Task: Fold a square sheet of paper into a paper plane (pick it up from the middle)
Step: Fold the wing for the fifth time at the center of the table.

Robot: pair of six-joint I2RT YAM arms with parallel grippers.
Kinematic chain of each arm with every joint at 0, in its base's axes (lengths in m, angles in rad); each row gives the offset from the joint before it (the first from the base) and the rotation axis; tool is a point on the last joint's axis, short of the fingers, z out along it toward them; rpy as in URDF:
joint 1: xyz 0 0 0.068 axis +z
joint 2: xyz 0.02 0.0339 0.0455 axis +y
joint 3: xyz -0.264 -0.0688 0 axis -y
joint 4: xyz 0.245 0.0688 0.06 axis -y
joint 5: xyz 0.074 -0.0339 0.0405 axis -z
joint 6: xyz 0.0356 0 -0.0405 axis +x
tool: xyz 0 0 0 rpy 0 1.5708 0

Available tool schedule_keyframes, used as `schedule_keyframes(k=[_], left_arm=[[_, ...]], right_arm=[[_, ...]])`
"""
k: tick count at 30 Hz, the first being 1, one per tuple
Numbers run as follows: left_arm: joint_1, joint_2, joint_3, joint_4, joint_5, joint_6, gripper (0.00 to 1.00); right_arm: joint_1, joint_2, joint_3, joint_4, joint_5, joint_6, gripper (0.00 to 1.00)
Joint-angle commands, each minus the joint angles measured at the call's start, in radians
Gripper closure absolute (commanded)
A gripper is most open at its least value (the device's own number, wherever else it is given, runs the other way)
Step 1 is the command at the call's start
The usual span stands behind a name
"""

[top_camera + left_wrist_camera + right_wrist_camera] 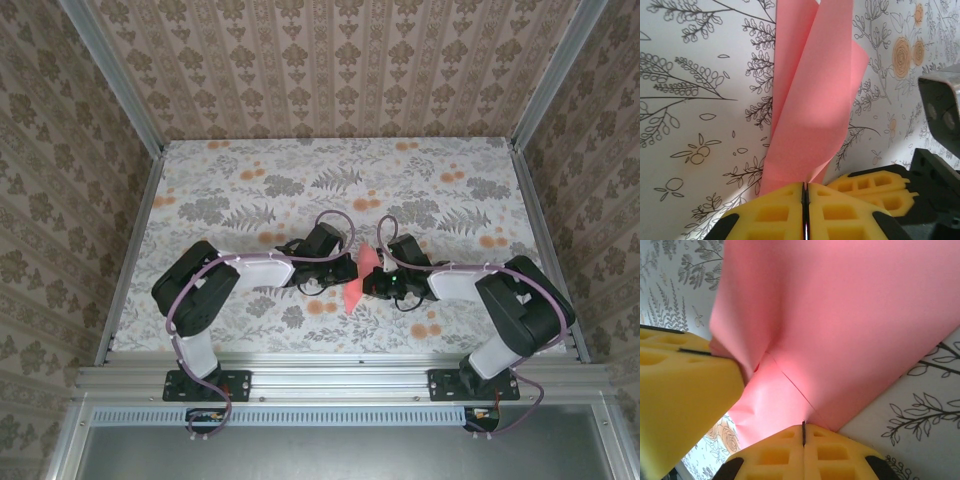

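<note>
At the centre of the overhead frame, just above the arm bases, the left hand (350, 268) and right hand (374, 282) meet over the floral counter (250, 180). Each is pressed together, pinching the salmon-pink square sheet of paper (354, 298). The sheet bends in loose folds between them. From the left wrist, it rises out of the closed yellow fingertips (780, 210), with the right hand's fingers at lower right.

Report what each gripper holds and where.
Both pinch the pink paper sheet: left gripper its folded end, right gripper an edge where a crease ends.
</note>
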Motion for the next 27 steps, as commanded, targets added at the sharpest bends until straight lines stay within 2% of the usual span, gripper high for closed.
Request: schedule_keyframes(k=[1, 16, 27], left_arm=[[-0.005, -0.012, 0.016, 0.034, 0.032, -0.040, 0.90], [-0.036, 0.058, 0.025, 0.170, 0.066, -0.152, 0.90], [-0.034, 0.092, -0.008, 0.205, 0.064, -0.171, 0.89]], right_arm=[[-0.006, 0.008, 0.029, -0.029, 0.026, -0.038, 0.95], [-0.009, 0.009, 0.006, -0.018, 0.047, -0.049, 0.96], [-0.023, -0.036, -0.025, 0.018, 0.029, -0.032, 0.97]])
